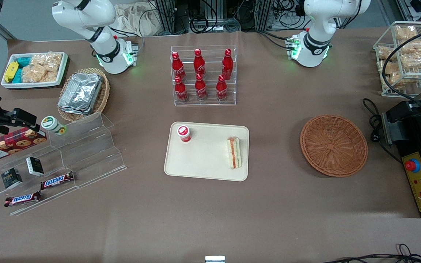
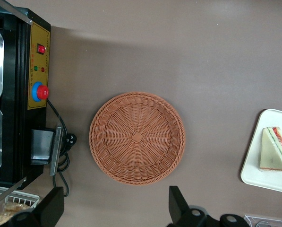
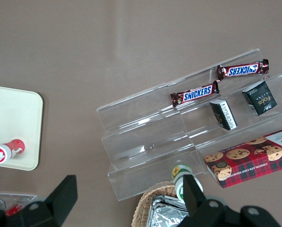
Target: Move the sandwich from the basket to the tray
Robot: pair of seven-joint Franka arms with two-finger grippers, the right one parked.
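Now the sandwich point(image 1: 234, 152) lies on the tray point(image 1: 203, 160), at its edge nearest the basket point(image 1: 333, 145), which stands apart on the worktop point(image 1: 210, 219). My fingers point(image 2: 177, 203) hang spread wide, grasping nothing, above that basket. Farther off stands a rack of red bottles point(image 1: 203, 75).

A robotics lab: cables point(image 1: 210, 18) and aluminium framing back a snack-laden table point(image 1: 210, 219).
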